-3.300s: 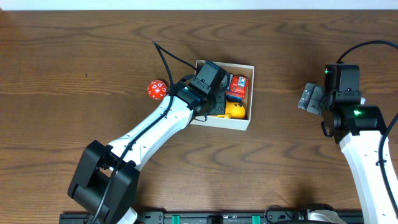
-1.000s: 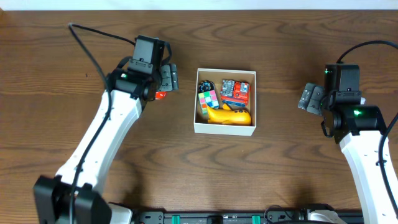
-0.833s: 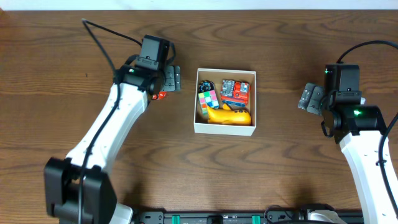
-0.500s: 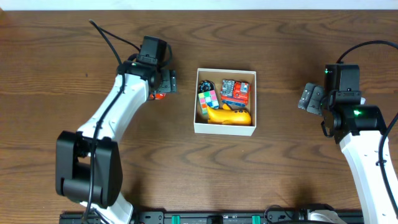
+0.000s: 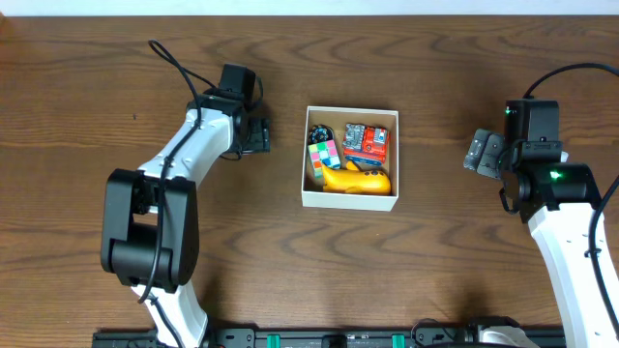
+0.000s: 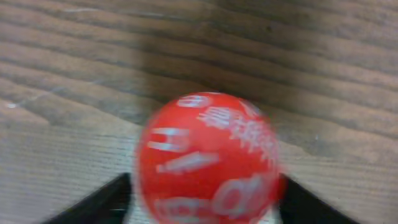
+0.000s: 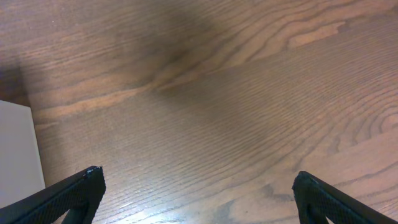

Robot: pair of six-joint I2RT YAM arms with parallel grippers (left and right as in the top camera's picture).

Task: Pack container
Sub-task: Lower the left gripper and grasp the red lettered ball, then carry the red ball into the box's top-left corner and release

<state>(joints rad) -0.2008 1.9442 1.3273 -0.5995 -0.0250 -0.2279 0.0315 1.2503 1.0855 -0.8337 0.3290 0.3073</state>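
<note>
Left pincer (image 5: 255, 135) down at table (image 5: 116, 77), straddling red ball (image 6: 208, 158), 1 finger (image 6: 106, 202) at each side, likely set to lift it for packing. Too blurred to tell if clamped or just short of contact. Right pincer (image 7: 199, 186) spread wide, empty, parked well off, probably to leave room. Container (image 5: 348, 199) near left pincer, between the 2 pincers, with toys (image 5: 350, 155) inside. Dark matte wood grain. Pale strip (image 5: 309, 6) past far edge; nothing else of room.
</note>
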